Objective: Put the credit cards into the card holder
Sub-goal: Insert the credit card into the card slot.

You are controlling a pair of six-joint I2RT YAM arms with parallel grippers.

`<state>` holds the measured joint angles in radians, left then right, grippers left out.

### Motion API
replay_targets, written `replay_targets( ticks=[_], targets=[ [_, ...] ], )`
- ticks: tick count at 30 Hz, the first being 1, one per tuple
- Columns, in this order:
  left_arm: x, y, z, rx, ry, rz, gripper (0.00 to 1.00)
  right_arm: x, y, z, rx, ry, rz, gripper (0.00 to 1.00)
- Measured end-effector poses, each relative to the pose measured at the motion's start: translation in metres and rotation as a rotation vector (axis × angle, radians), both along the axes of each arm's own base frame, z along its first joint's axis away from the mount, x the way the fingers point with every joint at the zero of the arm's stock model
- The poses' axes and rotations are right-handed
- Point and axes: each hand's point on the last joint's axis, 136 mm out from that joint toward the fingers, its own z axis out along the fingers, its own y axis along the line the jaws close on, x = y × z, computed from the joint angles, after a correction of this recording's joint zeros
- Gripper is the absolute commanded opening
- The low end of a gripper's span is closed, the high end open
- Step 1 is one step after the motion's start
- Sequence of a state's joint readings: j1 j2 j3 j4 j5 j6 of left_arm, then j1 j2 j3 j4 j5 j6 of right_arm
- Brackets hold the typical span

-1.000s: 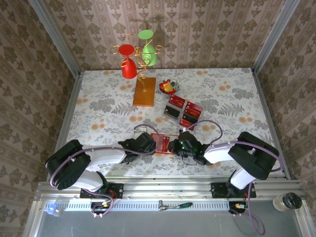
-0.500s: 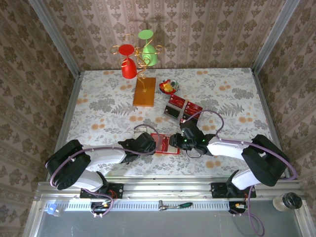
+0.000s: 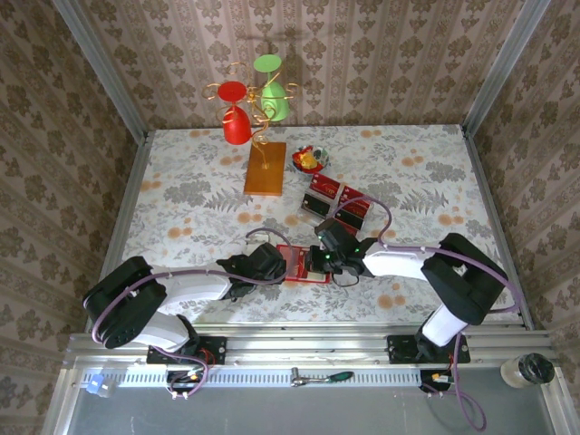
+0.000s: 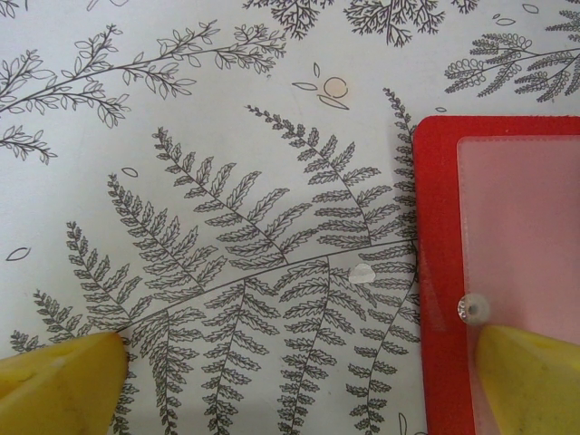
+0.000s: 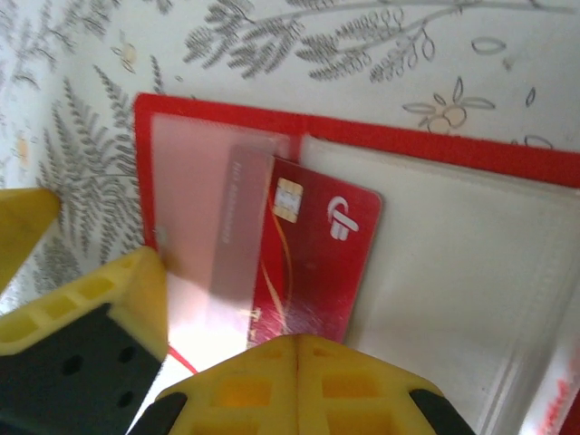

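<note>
While left fingers (image 4: 530,381) spread astride card holder (image 4: 437,227) edge, right fingers (image 5: 299,385) clenched at half-tucked credit card (image 5: 317,258)

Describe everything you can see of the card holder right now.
The card holder lies open and flat on the floral table, between the two grippers. It has a glossy red border, frosted translucent pockets inside and a small metal snap near one edge. A red credit card sits tilted, partly tucked under the left pocket. One finger of the open left gripper rests on the holder's edge; the shut right gripper meets the card's near end.
</note>
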<state>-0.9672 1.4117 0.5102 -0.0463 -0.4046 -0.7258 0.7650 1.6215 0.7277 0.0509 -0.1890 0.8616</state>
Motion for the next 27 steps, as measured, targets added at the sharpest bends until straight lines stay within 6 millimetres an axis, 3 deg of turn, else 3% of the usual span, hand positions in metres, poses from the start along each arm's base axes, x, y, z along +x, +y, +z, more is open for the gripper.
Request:
replay_targets(
  ticks=[14, 21, 27],
  targets=[
    [0.0, 0.001, 0.006, -0.017, -0.012, 0.003, 1.0, 0.009, 0.026, -0.007, -0.002, 0.011, 0.031, 0.02],
    [0.011, 0.014, 0.026, -0.061, -0.044, 0.056, 1.0, 0.01, 0.027, -0.005, -0.006, 0.011, 0.035, 0.03],
    [0.009, 0.021, 0.019, -0.052, -0.027, 0.062, 1.0, 0.009, 0.024, 0.008, -0.016, -0.008, 0.056, 0.04]
  ],
)
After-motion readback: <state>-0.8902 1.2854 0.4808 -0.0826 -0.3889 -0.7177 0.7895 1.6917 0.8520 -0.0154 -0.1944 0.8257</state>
